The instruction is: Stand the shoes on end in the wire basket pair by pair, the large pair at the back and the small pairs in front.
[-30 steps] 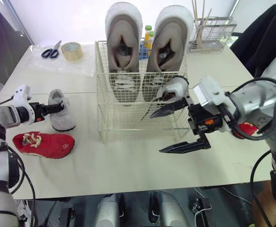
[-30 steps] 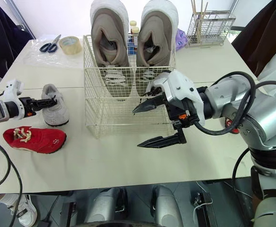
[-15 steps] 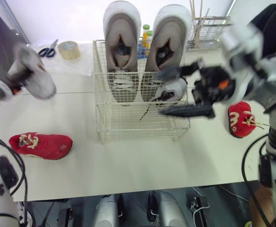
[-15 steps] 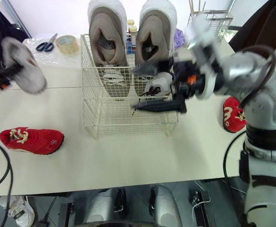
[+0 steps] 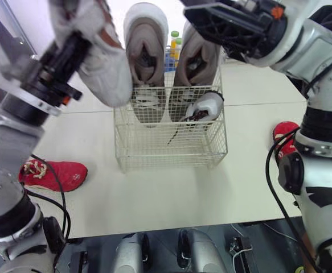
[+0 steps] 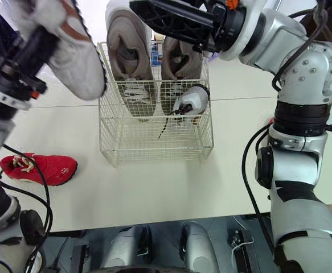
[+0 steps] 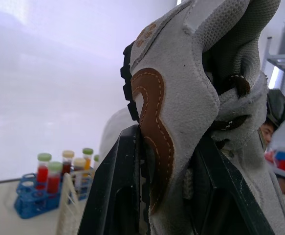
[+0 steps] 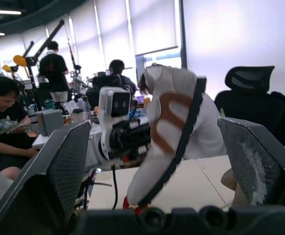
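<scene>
The wire basket [image 5: 171, 142] stands mid-table with the large grey pair [image 5: 146, 54] on end at its back. One small grey shoe [image 5: 206, 106] stands at its front right. My left gripper [image 5: 77, 48] is raised high to the basket's left, shut on the other small grey shoe [image 5: 104, 63], whose brown-trimmed side shows in the left wrist view [image 7: 181, 98]. My right gripper [image 6: 177, 20] is open and holds nothing, high above the basket's back. A red shoe [image 5: 54, 174] lies on the table at the left. Another red shoe [image 5: 285, 139] lies at the right.
Small bottles [image 5: 175, 42] stand behind the basket, and a blue rack of capped vials [image 7: 34, 196] sits near it. Bare tabletop [image 5: 166, 193] runs in front of the basket. People and a black office chair [image 8: 252, 83] are in the room beyond.
My left gripper lifted the small grey shoe off the table to high beside the basket. My right gripper rose, open, from the basket's front to above it.
</scene>
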`<control>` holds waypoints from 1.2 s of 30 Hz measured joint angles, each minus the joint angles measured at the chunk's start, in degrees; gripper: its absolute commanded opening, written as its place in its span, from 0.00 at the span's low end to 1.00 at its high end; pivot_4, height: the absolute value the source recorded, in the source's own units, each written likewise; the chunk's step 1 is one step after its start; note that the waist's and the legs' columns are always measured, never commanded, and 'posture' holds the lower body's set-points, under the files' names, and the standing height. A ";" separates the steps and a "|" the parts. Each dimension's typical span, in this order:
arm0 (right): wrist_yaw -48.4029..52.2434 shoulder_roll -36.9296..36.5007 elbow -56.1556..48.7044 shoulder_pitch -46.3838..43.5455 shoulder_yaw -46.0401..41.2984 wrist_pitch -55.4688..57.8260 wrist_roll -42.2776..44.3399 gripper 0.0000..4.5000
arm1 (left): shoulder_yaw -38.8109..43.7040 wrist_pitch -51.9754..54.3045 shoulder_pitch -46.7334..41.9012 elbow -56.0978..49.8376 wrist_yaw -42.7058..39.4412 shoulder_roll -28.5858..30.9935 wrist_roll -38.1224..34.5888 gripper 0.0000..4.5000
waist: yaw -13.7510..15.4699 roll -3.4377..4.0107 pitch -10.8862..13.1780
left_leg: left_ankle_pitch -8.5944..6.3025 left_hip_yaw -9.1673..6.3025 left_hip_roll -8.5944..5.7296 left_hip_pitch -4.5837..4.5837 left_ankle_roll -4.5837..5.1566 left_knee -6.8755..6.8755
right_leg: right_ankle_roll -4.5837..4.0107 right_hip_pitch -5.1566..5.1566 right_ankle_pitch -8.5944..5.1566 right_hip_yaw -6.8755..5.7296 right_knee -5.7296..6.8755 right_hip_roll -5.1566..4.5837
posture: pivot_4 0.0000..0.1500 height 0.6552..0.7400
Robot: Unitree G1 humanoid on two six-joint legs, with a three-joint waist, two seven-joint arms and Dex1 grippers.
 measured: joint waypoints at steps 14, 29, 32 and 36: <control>11.07 -7.32 -10.17 8.58 1.14 5.67 3.28 1.00 | -11.85 -8.24 -0.78 -1.19 1.41 3.09 9.27 0.25 | 0.21 0.00 0.00 | 0.00 -0.07 -0.03 -0.03 0.00 0.00 | 0.00 0.02 0.00 -0.04 -0.06 0.10 | 1.00 1.00; 5.93 -27.73 -26.75 26.52 1.86 10.94 -1.85 1.00 | -28.50 -30.73 4.14 11.02 -12.01 -3.91 42.75 0.25 | 1.46 0.01 -0.02 | -0.18 -0.09 0.00 -0.04 0.31 0.00 | -0.02 0.00 0.00 -0.01 -0.13 0.08 | 1.00 1.00; 2.97 -27.80 -29.96 30.60 0.15 12.15 -0.84 1.00 | -30.47 -34.79 4.16 13.31 -11.45 -6.44 48.43 0.25 | 1.66 0.00 -0.04 | -0.18 -0.11 -0.01 -0.02 0.34 0.02 | -0.02 0.06 0.00 -0.01 -0.13 0.06 | 1.00 1.00; -1.93 -27.84 -33.24 36.40 -4.71 15.45 3.84 1.00 | -31.72 -38.61 4.33 15.99 -10.11 -8.98 54.44 0.25 | 1.68 -0.01 -0.05 | -0.20 -0.12 -0.02 -0.02 0.40 0.04 | -0.02 0.08 0.00 -0.02 -0.14 0.01 | 1.00 1.00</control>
